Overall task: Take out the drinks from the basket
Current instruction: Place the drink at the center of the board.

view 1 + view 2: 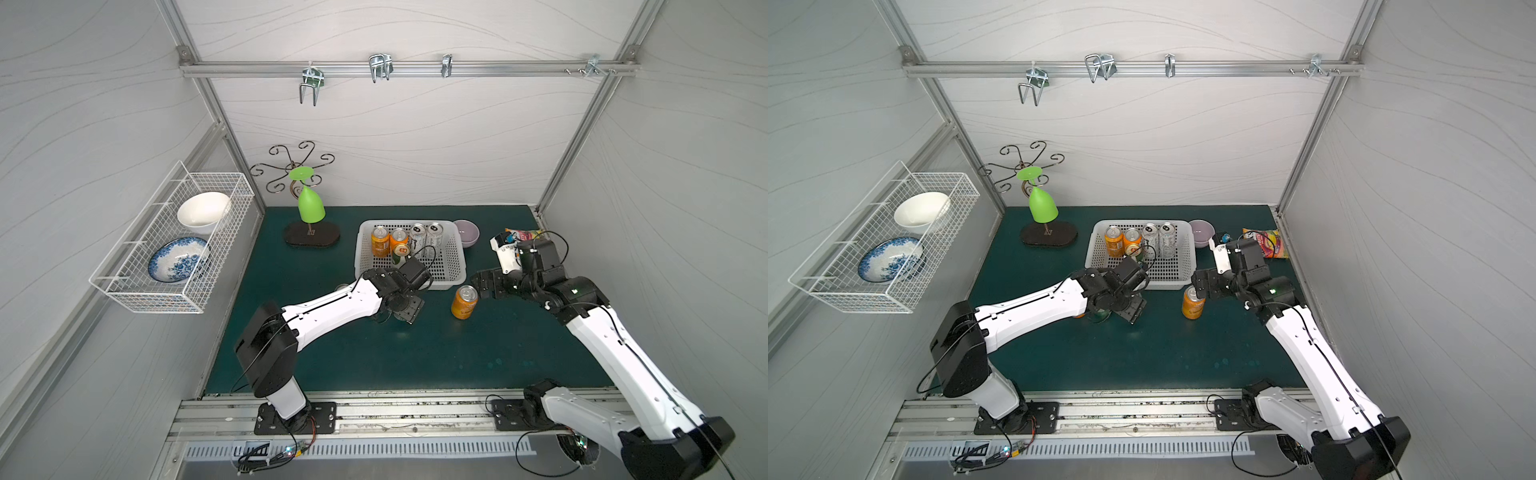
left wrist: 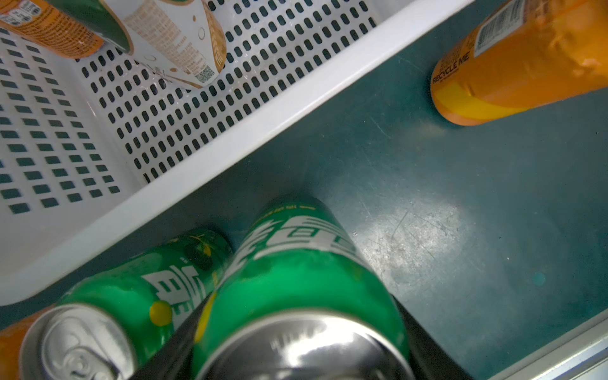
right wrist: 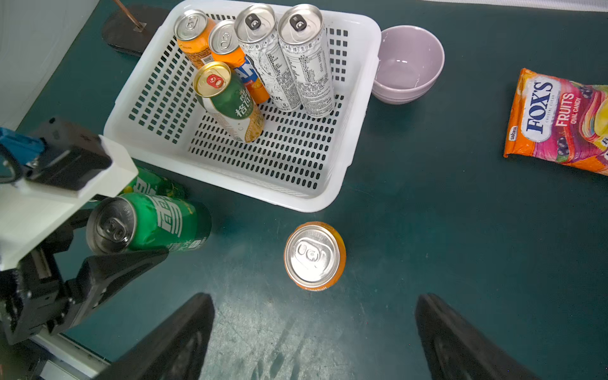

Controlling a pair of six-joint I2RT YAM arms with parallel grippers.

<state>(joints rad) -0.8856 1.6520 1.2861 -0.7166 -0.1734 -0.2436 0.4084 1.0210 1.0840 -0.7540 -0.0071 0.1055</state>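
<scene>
The white basket [image 1: 446, 266] [image 1: 1177, 270] [image 3: 273, 194] [image 2: 263, 131] holds two orange cans [image 1: 380, 243], two slim silver-white cans [image 1: 434, 237] [image 3: 306, 65] and a gold-topped green-white can [image 3: 230, 102]. My left gripper [image 2: 301, 306] [image 1: 1121, 307] is shut on a green can [image 2: 296, 263] [image 3: 154, 223] just outside the basket's near left corner. I cannot tell whether that can rests on the mat. A second green can [image 2: 131, 296] [image 3: 151, 184] and an orange can [image 2: 13, 342] stand beside it. My right gripper [image 3: 314, 316] [image 1: 482, 286] is open and empty, just behind an upright orange can [image 3: 314, 256] [image 1: 464, 301].
A purple bowl [image 1: 466, 232] sits at the basket's far right corner, with a candy bag [image 3: 559, 121] further right. A green goblet [image 1: 311, 205] hangs on a stand at the back left. A wire rack [image 1: 124, 286] with two bowls is on the left wall.
</scene>
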